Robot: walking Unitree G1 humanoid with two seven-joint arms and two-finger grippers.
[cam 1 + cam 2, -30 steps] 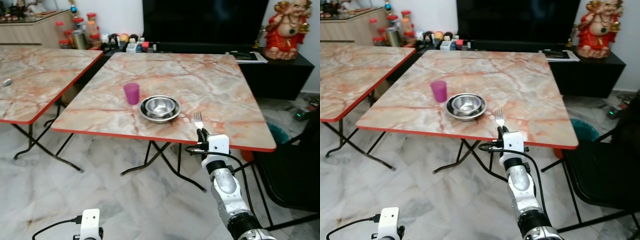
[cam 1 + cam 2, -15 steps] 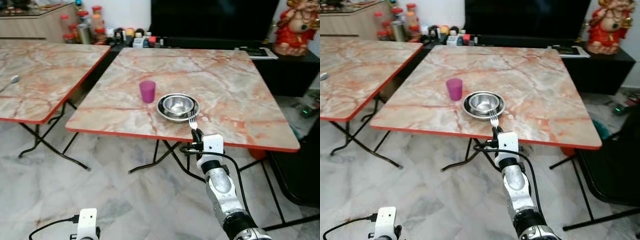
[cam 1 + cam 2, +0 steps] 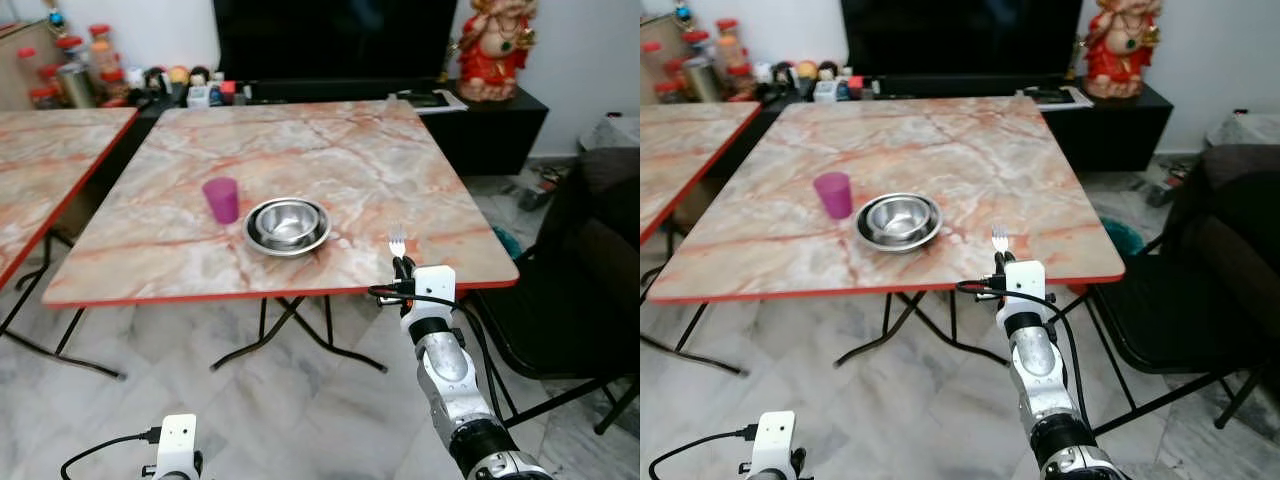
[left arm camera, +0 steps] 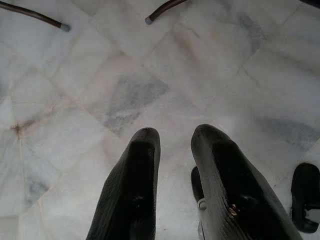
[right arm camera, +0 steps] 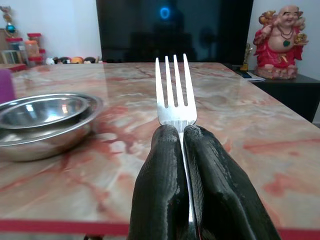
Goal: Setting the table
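Fork held at the bench edge
Right gripper (image 3: 402,268) fingers pinch the fork (image 3: 397,241) level; lay it flat just beside the steel bowl (image 3: 288,224), ahead-left.

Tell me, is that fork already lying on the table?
No, the fork is held level in the right gripper's closed jaws at the table's near edge.

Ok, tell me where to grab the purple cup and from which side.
Grip the purple cup across its side wall near the middle, probably coming from its left. It stands upright and open, and the steel bowl sits close on its right, crowding that side.
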